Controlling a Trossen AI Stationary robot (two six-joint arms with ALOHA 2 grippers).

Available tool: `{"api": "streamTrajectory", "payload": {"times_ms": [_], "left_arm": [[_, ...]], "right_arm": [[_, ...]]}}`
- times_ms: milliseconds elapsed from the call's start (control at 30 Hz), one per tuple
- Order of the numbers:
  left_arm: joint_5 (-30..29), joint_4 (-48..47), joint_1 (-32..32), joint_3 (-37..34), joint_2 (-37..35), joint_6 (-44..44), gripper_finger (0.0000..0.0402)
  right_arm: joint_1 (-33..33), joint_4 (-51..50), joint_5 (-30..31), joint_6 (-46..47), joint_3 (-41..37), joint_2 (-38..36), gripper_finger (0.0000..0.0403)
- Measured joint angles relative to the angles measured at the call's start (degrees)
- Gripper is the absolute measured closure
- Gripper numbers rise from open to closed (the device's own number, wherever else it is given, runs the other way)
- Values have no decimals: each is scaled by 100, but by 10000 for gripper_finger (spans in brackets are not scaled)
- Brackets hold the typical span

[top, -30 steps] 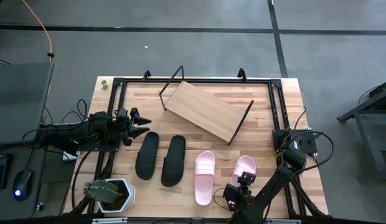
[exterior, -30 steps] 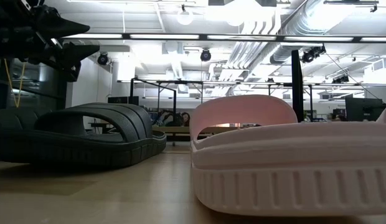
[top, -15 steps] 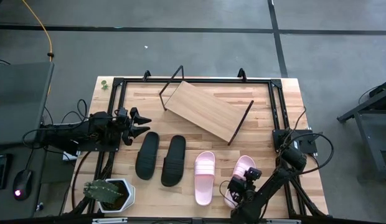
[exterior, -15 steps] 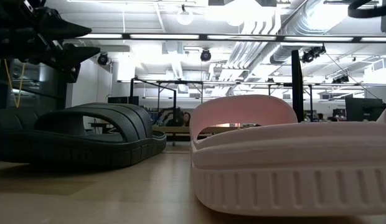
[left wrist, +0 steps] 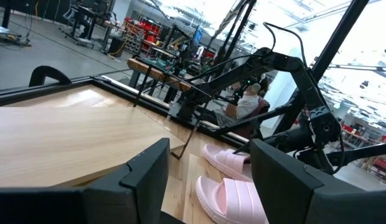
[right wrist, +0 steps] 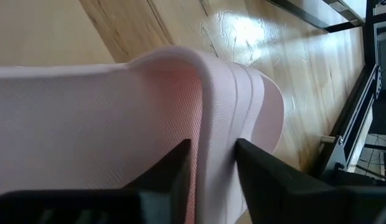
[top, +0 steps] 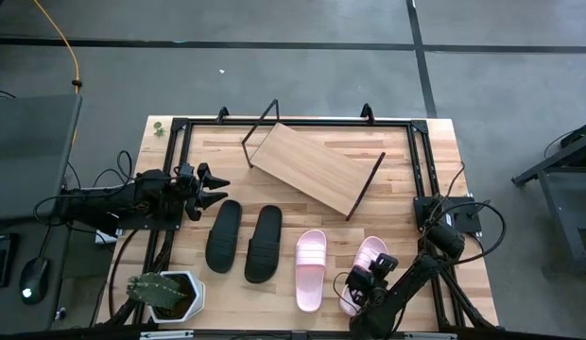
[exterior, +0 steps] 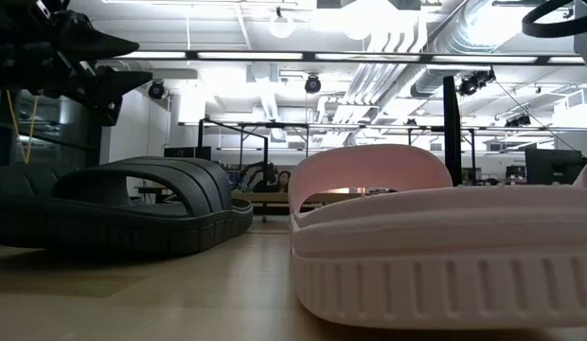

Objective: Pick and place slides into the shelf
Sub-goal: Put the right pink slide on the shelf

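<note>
The shelf [top: 315, 168] stands bare on the worktop [top: 406, 198], all four slides lying in front of it, where the right pincer [top: 367, 283] straddles the outer pink slide's [top: 370, 257] strap, fingers apart, while the left pincer [top: 215, 188] hovers open beside the black pair [top: 244, 238].

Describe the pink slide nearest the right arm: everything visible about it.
The right-hand pink slide is a light pink open-toe sandal with one wide arched strap, in what looks like soft moulded foam with a fine surface texture. It lies sole-down on the wooden table beside its partner, apart from it, at the near right. The right gripper sits over its near end, partly covering it. In the right wrist view the strap runs between the two dark fingers, which straddle it; firm contact cannot be confirmed.
</note>
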Motion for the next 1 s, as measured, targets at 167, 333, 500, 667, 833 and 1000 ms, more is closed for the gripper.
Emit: {"api": "streamTrajectory", "payload": {"times_ms": [167, 333, 500, 667, 833, 1000], "left_arm": [[0, 0, 0, 0, 0, 0, 197], [0, 0, -1, 0, 1, 0, 197], [0, 2, 0, 0, 2, 0, 197], [0, 2, 0, 0, 0, 0, 197], [0, 2, 0, 0, 0, 2, 197], [0, 2, 0, 0, 0, 33, 197]], "right_arm": [[1, 24, 0, 4, 2, 2, 360], [1, 31, 1, 68, 4, 2, 398], [3, 31, 48, 281, 7, 2, 395], [3, 31, 55, 282, 9, 4, 400], [1, 31, 41, 279, 11, 4, 400], [-1, 59, 4, 293, 13, -100, 400]]}}
